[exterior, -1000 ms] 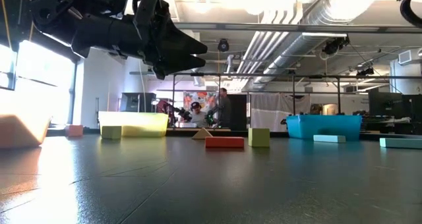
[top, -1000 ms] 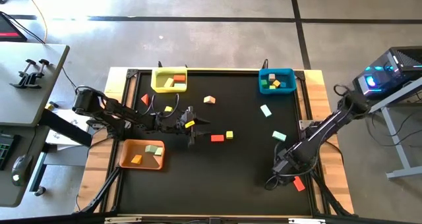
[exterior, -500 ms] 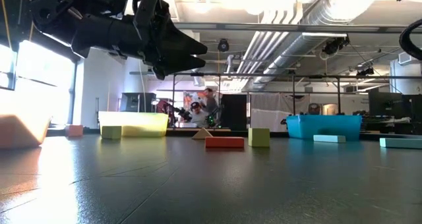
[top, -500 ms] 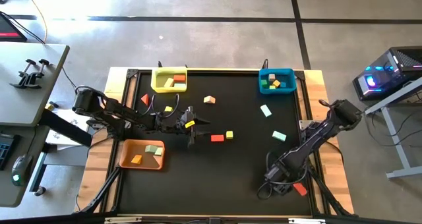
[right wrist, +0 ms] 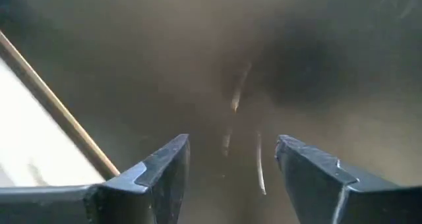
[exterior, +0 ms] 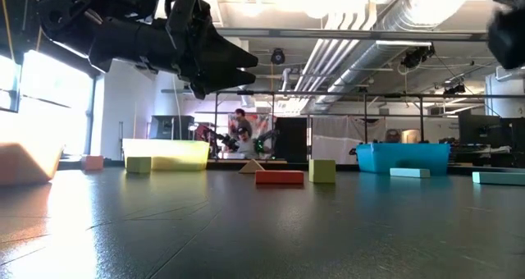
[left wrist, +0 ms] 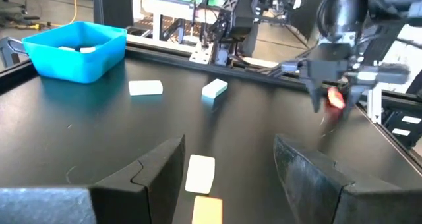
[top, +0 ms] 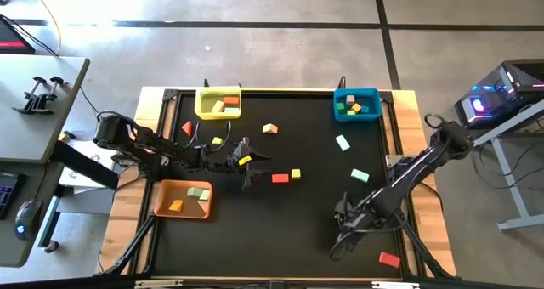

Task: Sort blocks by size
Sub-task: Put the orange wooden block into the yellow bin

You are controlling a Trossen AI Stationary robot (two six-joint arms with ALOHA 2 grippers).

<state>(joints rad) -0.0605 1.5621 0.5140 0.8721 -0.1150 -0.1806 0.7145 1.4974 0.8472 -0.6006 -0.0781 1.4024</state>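
Note:
My left gripper hovers open and empty above the table's middle; in its wrist view a yellow cube and a red bar lie on the table ahead. They also show in the high view, the cube just right of the bar. My right gripper is open and empty near the near right corner. A red block lies on the mat to its right. Two mint bars and a tan wedge lie loose.
A yellow bin stands at the far left, a blue bin at the far right and an orange bin at the near left, each with blocks inside. A red wedge and a small yellow block lie by the left arm.
My right gripper has moved a little toward the table's left edge, away from the red block. The red block has moved along the mat toward the near edge, into the near right corner. People move in the room behind.

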